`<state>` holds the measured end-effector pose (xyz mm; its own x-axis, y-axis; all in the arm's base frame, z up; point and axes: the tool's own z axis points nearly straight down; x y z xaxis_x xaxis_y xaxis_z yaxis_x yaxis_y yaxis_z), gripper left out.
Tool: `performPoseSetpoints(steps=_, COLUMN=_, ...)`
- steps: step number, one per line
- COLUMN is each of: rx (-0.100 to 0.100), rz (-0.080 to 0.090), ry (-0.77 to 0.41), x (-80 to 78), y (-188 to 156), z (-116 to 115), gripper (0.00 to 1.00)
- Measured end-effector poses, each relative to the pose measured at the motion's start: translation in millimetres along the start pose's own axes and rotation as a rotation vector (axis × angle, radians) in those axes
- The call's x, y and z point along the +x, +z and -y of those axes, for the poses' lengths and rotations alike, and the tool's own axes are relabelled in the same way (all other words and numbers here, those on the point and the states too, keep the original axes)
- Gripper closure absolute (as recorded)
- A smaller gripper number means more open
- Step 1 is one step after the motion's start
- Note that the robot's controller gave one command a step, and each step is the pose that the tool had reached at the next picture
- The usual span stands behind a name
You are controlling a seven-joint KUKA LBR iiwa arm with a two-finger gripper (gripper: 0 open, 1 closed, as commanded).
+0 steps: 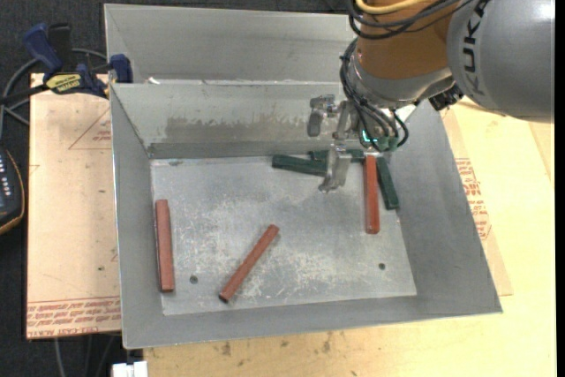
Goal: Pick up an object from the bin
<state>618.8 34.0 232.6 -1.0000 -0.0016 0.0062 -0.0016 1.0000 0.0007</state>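
I have the pincer (330, 183) low inside the bin (265, 106), in the back half and a little right of the middle, under the orange cover (402, 13) of the arm. Its tip is at the right end of a dark green stick (296, 163), which lies flat on the bin floor, almost parallel to the back wall. From this angle I cannot tell if the pincer is spread or pressed together. I also cannot tell if it touches this stick or is only just above it, so I do not claim that anything is gripped.

Just to the right lie a red stick (372, 200) and a second green stick (388, 192), side by side and pointing toward the front. The left red-brown stick (164, 245) and the diagonal red-brown stick (249, 263) near the front are well apart from the pincer.

In my judgement the step in hand is the approach and the grasp, and nothing is lifted yet. The next move needs the pincer across the narrow side of the dark green stick, down to the floor, then closing and a straight lift. The stick is thin and flat on metal, so it may slip away, and the pair on the right must not be caught.
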Motion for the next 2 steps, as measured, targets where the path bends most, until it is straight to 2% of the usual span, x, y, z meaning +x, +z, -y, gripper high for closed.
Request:
performPoseSetpoints(steps=1, rx=0.001, rz=0.003, ry=-0.106, x=3.4, y=45, z=20, gripper=0.0)
performPoseSetpoints(steps=2, rx=0.0, rz=0.004, ry=0.004, x=-22.3, y=107, z=57, gripper=0.0)
